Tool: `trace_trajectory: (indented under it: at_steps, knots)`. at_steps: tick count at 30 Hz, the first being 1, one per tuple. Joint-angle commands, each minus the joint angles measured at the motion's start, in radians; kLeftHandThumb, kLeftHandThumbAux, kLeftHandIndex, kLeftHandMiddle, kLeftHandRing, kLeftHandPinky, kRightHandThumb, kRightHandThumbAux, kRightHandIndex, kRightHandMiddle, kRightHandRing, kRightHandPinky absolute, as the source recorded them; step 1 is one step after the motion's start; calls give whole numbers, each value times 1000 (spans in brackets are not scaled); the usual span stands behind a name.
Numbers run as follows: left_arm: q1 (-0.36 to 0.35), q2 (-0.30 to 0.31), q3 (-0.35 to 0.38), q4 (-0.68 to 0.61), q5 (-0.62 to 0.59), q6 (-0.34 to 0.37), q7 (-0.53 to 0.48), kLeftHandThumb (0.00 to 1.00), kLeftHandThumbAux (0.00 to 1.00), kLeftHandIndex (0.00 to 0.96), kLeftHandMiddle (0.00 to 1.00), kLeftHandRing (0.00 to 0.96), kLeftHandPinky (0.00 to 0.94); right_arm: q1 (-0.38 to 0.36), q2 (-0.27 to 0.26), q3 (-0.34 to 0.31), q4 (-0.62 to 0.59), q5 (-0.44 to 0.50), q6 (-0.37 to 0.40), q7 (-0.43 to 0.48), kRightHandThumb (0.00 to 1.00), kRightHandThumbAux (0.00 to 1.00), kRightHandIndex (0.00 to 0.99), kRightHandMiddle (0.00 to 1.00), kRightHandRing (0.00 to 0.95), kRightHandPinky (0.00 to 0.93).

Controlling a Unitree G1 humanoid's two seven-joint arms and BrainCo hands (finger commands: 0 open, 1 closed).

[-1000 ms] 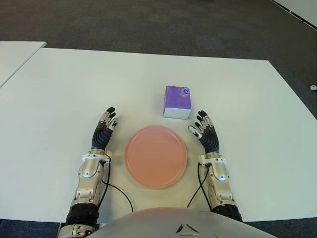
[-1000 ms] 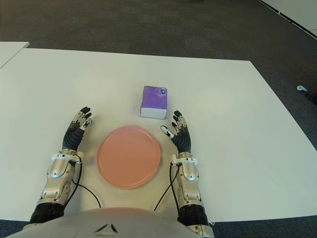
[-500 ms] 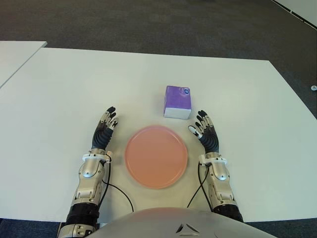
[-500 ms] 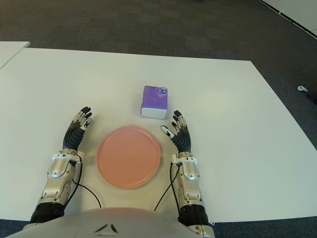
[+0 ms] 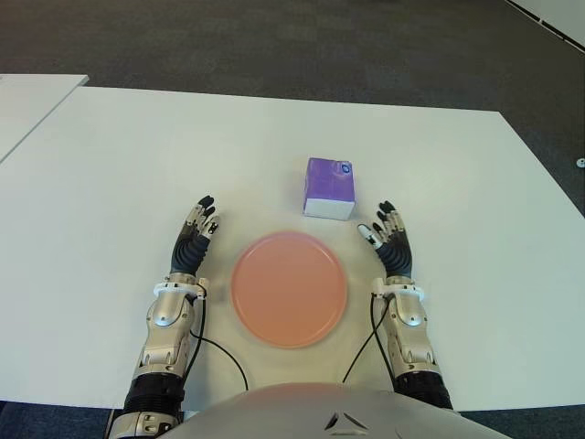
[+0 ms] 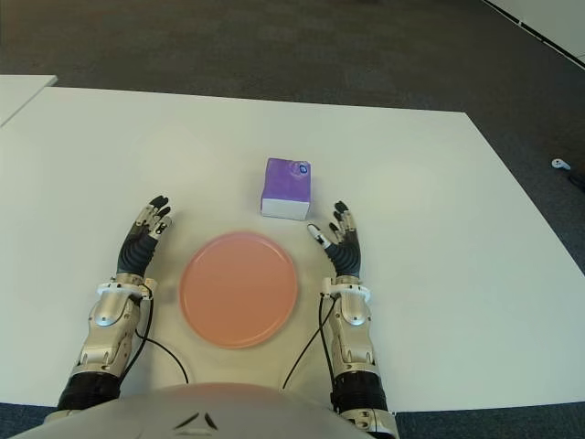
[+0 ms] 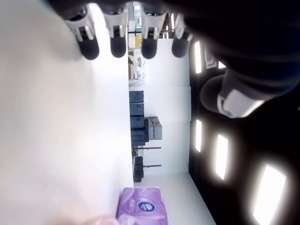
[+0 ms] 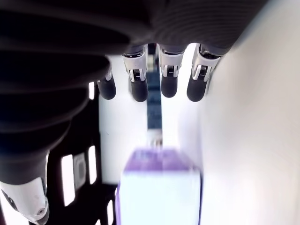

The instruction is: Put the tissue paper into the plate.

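- On the white counter (image 5: pixel 110 165), a round salmon-pink plate (image 5: pixel 288 288) lies directly before the robot, nothing on it.
- Tissue paper (image 5: pixel 328 188): a purple pack with a white front face, sitting on the counter just beyond the plate's far right rim, apart from the plate.
- Right hand (image 5: pixel 394 249) shows to the right of the plate, palm toward the plate, fingers (image 8: pixel 138 89) straight and spread, grasping nothing.
- Tissue paper lies ahead of the right hand and slightly to its left; the fingertips stop short of the pack's near right corner, a narrow gap of counter between them. No contact.
- Right wrist view confirms it: four fingertips extended, thumb out to one side, the purple-and-white pack beyond them and untouched.
- Left hand (image 5: pixel 194 240) shows to the left of the plate, fingers (image 7: pixel 117 44) extended and relaxed, holding nothing. Tissue paper is well apart from it, across the plate on the far right side.
- Left wrist view: four straight fingertips over bare counter, the purple pack small and far off.
- Dark cables (image 5: pixel 219 352) run from both wrists back toward the robot's body.
- Dark carpeted floor (image 5: pixel 274 46) beyond the counter's far edge.
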Motion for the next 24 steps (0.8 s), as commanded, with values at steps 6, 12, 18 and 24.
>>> trace_trajectory:
  at_steps: [6, 12, 18, 24]
  knots:
    - [-10, -4, 3, 43, 3, 6, 4, 0, 458, 0, 0, 0, 0, -133, -16, -64, -331, -216, 223, -237, 143, 629, 0, 0, 0, 0]
    - [-18, -3, 8, 66, -3, -9, -1, 0, 461, 0, 0, 0, 0, -225, -30, 13, -312, -356, 192, -287, 155, 623, 0, 0, 0, 0]
    - [-20, -8, 8, 74, -5, -23, 3, 0, 462, 0, 0, 0, 0, -364, -138, 84, -240, -415, 160, -185, 173, 602, 0, 0, 0, 0]
    - [-12, -14, 5, 59, 4, -16, 17, 0, 458, 0, 0, 0, 0, -445, -218, 138, -188, -393, 131, -35, 224, 559, 0, 0, 0, 0]
